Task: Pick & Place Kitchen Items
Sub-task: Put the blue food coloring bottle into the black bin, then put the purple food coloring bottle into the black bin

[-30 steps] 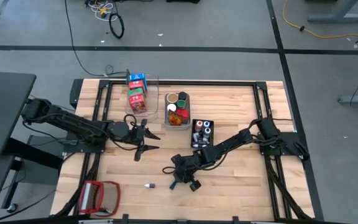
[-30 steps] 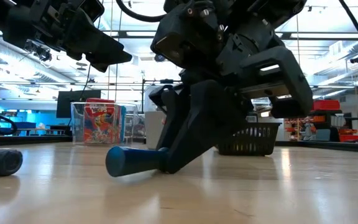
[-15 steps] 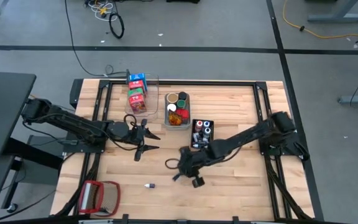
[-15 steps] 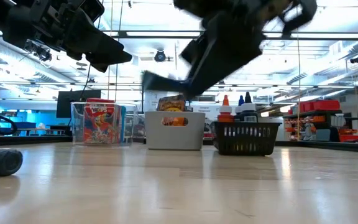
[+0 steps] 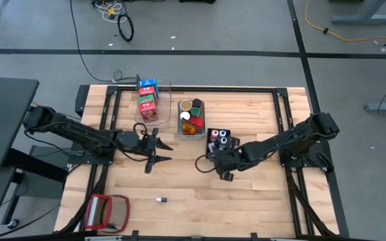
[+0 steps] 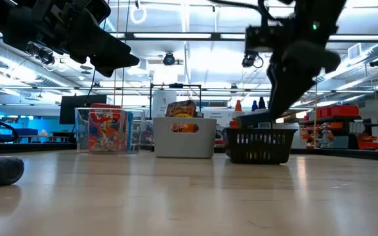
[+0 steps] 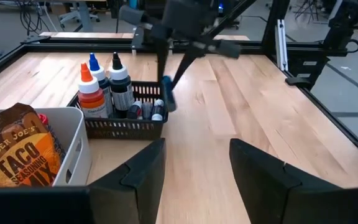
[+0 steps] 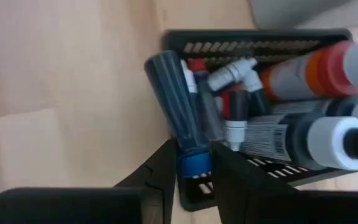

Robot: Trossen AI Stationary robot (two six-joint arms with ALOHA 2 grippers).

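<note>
Right wrist view shows the right gripper pinching a small dark-blue, blue-capped bottle over the black mesh basket – centre-right overhead. Left gripper, mid-left, stands spread – empty.

A clear bin, grey bin and black basket are set in a row; a red-framed object is laid near the table's corner.

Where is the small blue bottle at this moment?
The blue bottle is held in the right gripper, hanging over the near edge of the black basket, right of the table's middle in the high view.
</note>
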